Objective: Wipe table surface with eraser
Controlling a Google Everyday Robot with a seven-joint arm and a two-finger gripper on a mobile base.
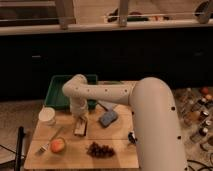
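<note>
The white arm [107, 92] reaches from the right across the far half of the bench [114, 136], bends at an elbow over the near edge of the tray, and turns down toward the bench. The pincer [80, 118] hangs at the end of it, low over the left-middle of the bench. It sits right at the far end of the eraser [80, 128], and I cannot tell whether it is open, closed or gripping that block.

The eraser is a small tan block, its long side running near to far. It lies just left of the bench's middle.

A blue-grey pad [108, 118] lies to the right of the eraser, apart from it and turned at an angle. A dark green tray [56, 94] sits at the far left corner. A white cup [47, 116] stands just near of the tray, left of the eraser.

An orange fruit [58, 145] rests near the near left corner, with a fork [48, 141] lying slantwise just beside it. A bunch of dark grapes [100, 149] lies at the near edge, toward the middle.
</note>
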